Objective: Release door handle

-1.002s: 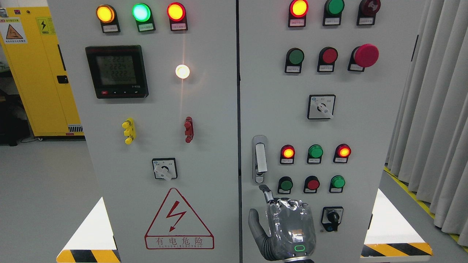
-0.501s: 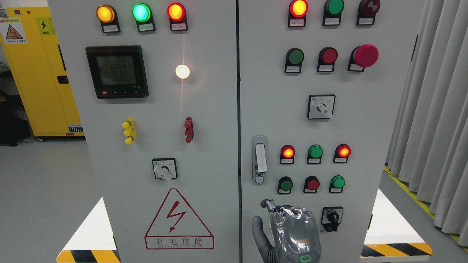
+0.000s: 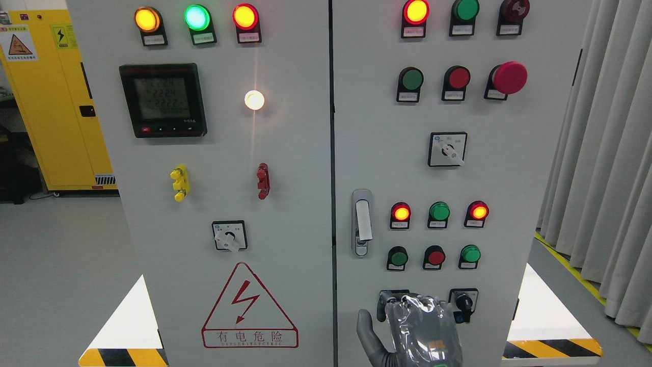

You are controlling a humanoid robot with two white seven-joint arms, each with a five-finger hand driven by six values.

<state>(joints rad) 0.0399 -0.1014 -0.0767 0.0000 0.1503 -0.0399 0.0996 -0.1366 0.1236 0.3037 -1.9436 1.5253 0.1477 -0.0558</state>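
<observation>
Below the door handle (image 3: pixel 361 222), at its five o'clock, the right hand (image 3: pixel 415 331) hangs clenched, grasping nothing; the warning sign (image 3: pixel 249 308) reads 有电危险.

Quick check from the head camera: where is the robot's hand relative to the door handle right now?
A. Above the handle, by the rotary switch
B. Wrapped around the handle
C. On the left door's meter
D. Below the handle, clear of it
D. The right hand sits low at the bottom edge with bare door panel between it and the door handle.
</observation>
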